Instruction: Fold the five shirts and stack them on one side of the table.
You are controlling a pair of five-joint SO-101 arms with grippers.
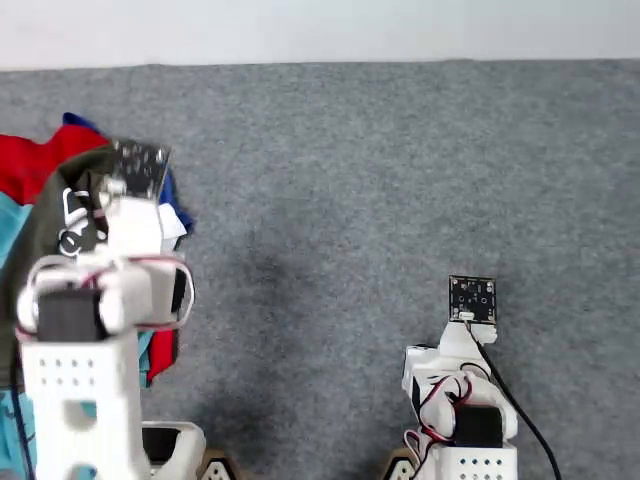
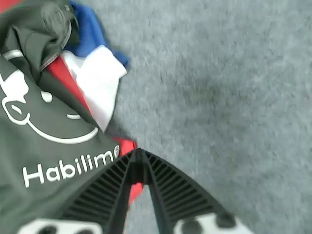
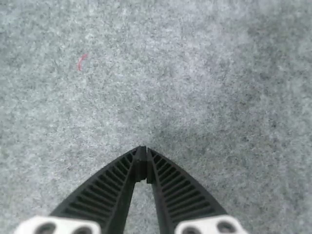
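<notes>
Nothing folded yet: the shirts [image 1: 32, 170] sit heaped at the table's [image 1: 360, 170] 9 o'clock. The left gripper [image 2: 139, 155] hovers at their edge, pinched closed. The right gripper [image 3: 142, 152] is closed too, empty. Next it'd need to open and grab one.

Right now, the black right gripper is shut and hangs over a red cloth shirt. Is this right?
No. The shut right gripper hangs over the grey felt table, not over a shirt; the right wrist view shows it.
</notes>
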